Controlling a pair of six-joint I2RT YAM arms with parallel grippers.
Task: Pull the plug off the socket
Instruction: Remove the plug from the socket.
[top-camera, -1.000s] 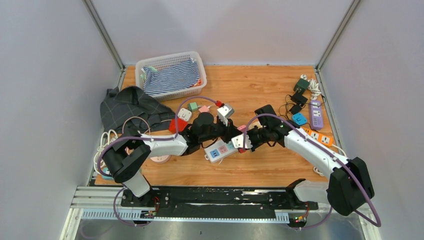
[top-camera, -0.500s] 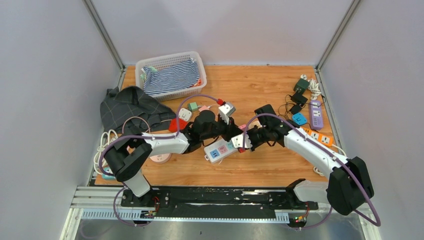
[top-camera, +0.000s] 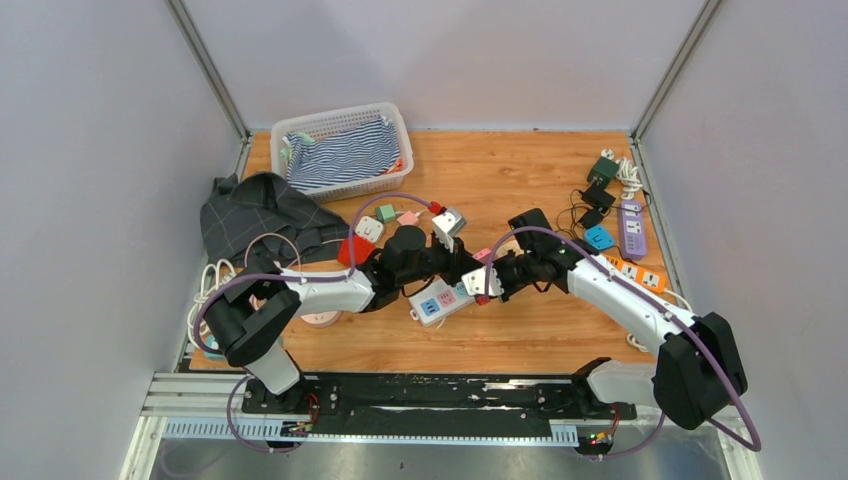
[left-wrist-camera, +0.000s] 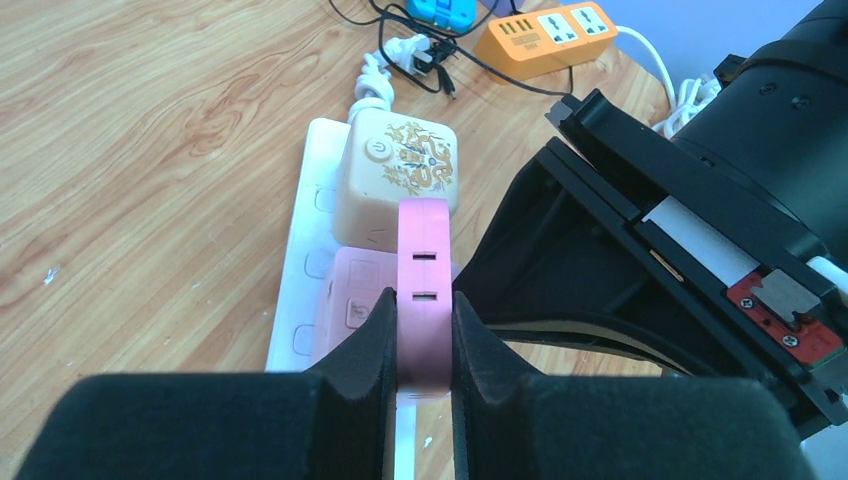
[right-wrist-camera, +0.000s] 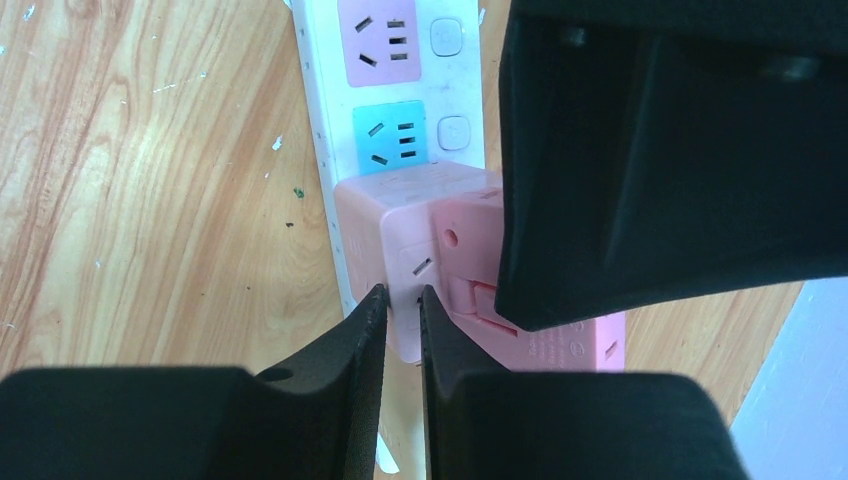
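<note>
Pulling straight out suits the left gripper (left-wrist-camera: 424, 330) pinching the pink plug (left-wrist-camera: 424, 250), while the right gripper (right-wrist-camera: 402, 310), gripping the pale pink block on the power strip (right-wrist-camera: 318, 120), should hold that still.

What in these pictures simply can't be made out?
- Left wrist view: the pink plug's pins, and whether they are seated; the left gripper clamps its lower end.
- Top view: that plug's seating; too small, and crowded by the left gripper and right gripper above the white power strip.
- Right wrist view: the strip's right part, behind the left gripper's black body.
</note>
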